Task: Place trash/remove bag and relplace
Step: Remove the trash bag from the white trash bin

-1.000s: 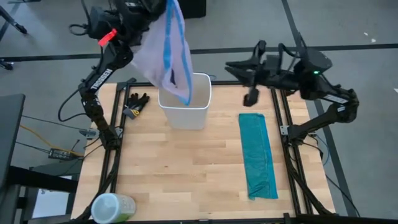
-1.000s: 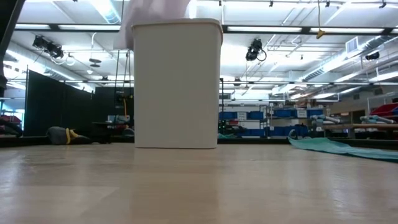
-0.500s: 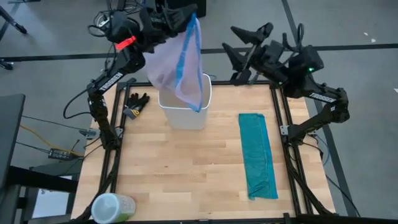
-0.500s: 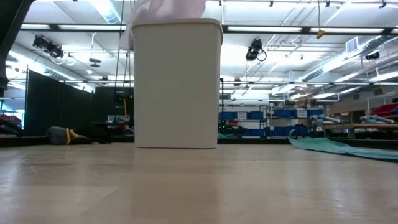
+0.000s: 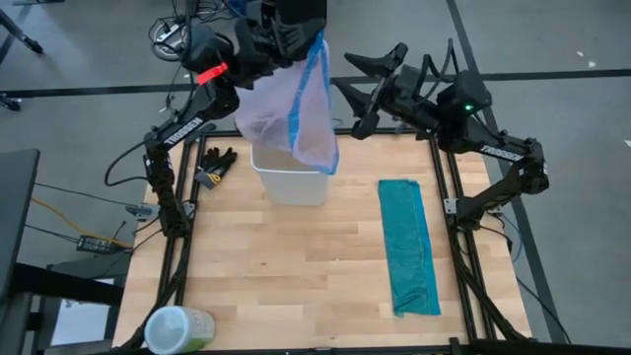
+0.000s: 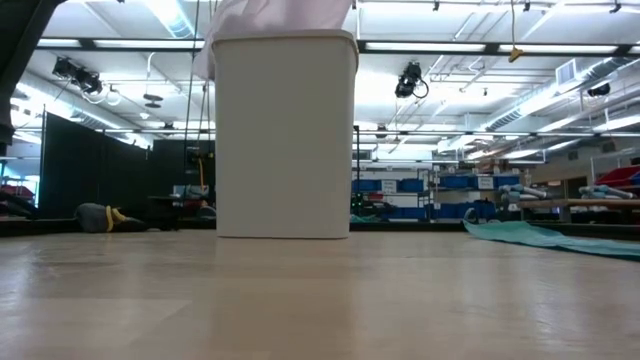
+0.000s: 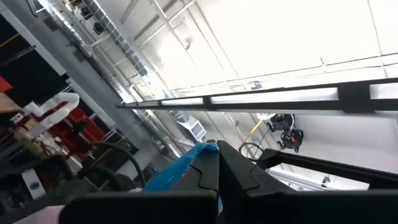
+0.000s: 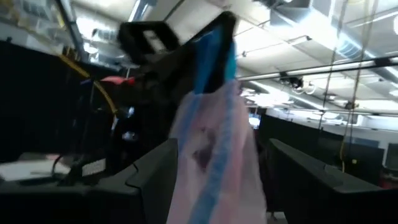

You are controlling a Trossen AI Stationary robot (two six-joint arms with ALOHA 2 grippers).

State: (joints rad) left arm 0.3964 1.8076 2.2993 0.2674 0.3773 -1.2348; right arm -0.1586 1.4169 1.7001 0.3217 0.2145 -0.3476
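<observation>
- In the high view my left hand sits at the top centre of the frame, pinched tight on the blue-banded rim of the bag.
- The bag hangs from that grip, its pale pink-lavender body draped down over the white bin in the upper middle of the table; I cannot tell whether it touches the bin's rim.
- My right hand is just right of the bag in the upper centre, fingers spread wide and gripping nothing.
- The right wrist view looks between those fingers at the bag, blue band at its top.
- A teal-green bag lies flat along the right side of the table.
- A dark glove lies left of the bin.
- In the low view the bin fills the centre-left, with pale plastic bunched above its rim.
</observation>
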